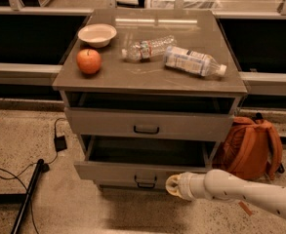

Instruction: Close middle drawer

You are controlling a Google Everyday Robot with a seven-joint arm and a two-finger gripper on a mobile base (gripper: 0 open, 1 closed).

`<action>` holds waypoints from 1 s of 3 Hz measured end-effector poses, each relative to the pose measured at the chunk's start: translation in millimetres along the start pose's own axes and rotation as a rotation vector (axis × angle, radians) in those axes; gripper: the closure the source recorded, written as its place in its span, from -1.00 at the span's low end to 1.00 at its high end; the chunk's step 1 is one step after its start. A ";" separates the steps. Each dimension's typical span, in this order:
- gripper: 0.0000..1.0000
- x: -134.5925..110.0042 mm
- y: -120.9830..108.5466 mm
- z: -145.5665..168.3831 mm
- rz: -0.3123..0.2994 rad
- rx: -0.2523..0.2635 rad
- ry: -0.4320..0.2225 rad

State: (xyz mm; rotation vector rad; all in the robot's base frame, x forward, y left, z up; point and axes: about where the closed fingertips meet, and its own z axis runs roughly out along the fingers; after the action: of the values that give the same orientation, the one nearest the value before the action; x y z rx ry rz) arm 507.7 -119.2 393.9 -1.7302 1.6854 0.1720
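Note:
The middle drawer (108, 171) stands pulled out well beyond the drawer above it, and its dark inside shows. Its small dark bar handle (145, 179) is at the centre of the grey front. My gripper (173, 185) comes in from the lower right on a white arm (240, 191). It sits at the drawer's front, just right of the handle, and looks to be touching or almost touching it. The top drawer (147, 126) is also slightly open. The lowest drawer is hidden under the open middle one.
On the cabinet top (152, 77) lie a red apple (89, 61), a white bowl (97, 34), a clear plastic bottle (147, 48) and a white-labelled bottle (194, 61). An orange backpack (252, 147) leans beside the cabinet on the right. A black cable and a pole (28, 194) lie on the floor at left.

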 end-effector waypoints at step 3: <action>0.73 30.6 -38.0 3.5 0.103 0.086 0.052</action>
State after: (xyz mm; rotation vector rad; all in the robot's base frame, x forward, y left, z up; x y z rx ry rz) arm 548.3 -146.1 389.2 -1.5986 1.7943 0.1007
